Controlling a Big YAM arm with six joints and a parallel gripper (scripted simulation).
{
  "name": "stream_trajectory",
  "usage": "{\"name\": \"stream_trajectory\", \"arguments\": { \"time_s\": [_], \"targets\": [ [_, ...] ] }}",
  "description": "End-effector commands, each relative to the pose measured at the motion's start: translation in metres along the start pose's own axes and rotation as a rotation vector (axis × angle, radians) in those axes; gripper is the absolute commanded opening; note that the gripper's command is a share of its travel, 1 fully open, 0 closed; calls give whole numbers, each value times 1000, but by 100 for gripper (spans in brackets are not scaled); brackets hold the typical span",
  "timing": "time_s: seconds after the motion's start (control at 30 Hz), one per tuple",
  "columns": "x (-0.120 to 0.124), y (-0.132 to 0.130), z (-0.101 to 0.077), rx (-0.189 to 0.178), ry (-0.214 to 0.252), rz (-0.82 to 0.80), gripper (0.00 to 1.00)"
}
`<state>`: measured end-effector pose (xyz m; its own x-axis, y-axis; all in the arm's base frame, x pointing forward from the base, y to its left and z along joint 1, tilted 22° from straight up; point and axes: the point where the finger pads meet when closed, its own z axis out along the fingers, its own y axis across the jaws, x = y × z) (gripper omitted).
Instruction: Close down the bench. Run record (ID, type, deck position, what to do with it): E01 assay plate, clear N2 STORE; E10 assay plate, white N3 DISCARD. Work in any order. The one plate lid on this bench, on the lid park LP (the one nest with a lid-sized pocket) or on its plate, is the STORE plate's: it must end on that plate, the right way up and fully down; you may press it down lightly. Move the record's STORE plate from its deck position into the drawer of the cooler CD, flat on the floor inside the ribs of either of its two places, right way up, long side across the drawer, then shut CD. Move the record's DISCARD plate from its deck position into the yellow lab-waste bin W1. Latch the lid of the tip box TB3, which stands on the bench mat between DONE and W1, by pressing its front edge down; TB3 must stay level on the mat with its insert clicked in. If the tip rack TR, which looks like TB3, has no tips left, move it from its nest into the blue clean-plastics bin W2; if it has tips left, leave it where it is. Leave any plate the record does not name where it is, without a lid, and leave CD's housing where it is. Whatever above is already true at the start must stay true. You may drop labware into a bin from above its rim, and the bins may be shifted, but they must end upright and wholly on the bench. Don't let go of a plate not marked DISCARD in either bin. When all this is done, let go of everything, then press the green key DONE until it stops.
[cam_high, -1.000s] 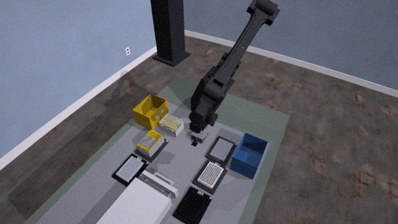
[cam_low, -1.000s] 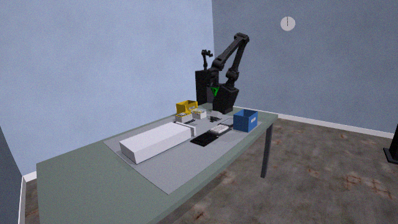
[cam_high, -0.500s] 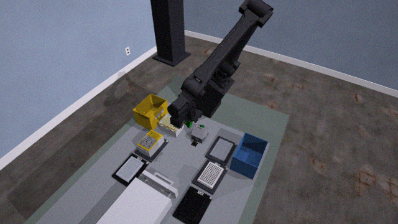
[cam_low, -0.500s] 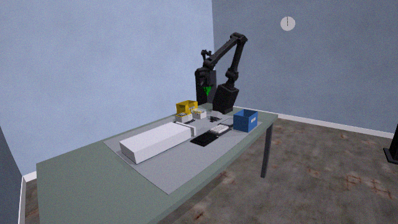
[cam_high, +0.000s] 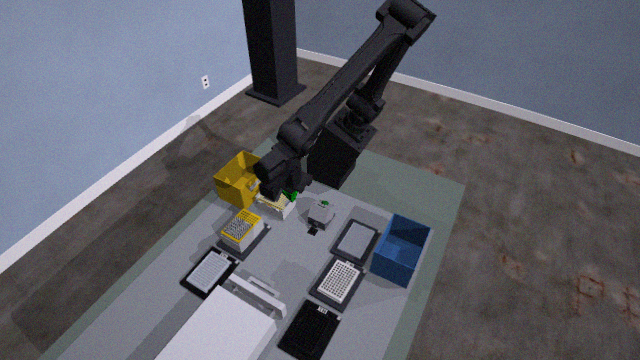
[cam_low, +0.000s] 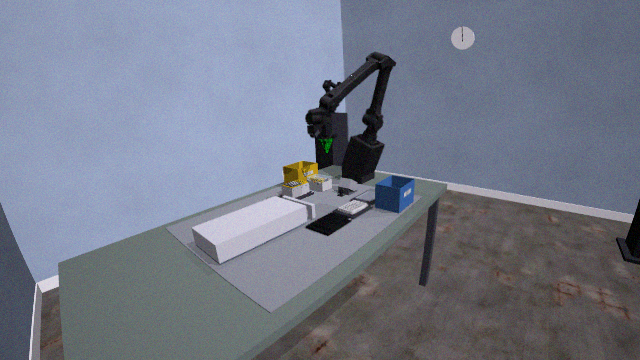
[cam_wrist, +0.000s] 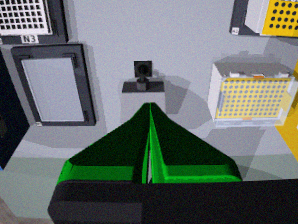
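A: Left to right, what's shown?

B: Yellow bin W1 (cam_high: 235, 182), then tip box TB3 (cam_high: 276, 204); I hover my gripper (cam_high: 290, 195) to the side of it, fingers together and empty, likely for pressing the lid's front edge.

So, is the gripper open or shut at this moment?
Shut, holding nothing. In the wrist view the two green fingers of the gripper meet in one point, with no gap.

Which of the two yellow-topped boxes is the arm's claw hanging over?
Neither. The one beside the yellow bin is the tip box. The shut gripper hangs to the side of it. The other box sits in a black nest, farther from the arm's base.
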<state>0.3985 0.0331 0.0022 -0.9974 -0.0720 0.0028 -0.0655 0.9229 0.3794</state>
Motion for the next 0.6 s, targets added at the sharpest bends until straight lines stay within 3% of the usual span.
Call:
{"name": "stream_trajectory", "arguments": {
  "time_s": [0.0,0.1,0.13,0.33,0.4,0.47,0.57],
  "targets": [
    [-15,2,-13,8,-39,-27,0],
    [-15,2,-13,8,-39,-27,0],
    [-30,6,-8,12,-49,-92,30],
    [-50,7,6,14,-48,-291,30],
    [-50,7,6,14,-48,-291,30],
    [-55,-5,5,15,-51,-327,30],
    [-66,8,17,16,-47,-458,30]
  ]
}}
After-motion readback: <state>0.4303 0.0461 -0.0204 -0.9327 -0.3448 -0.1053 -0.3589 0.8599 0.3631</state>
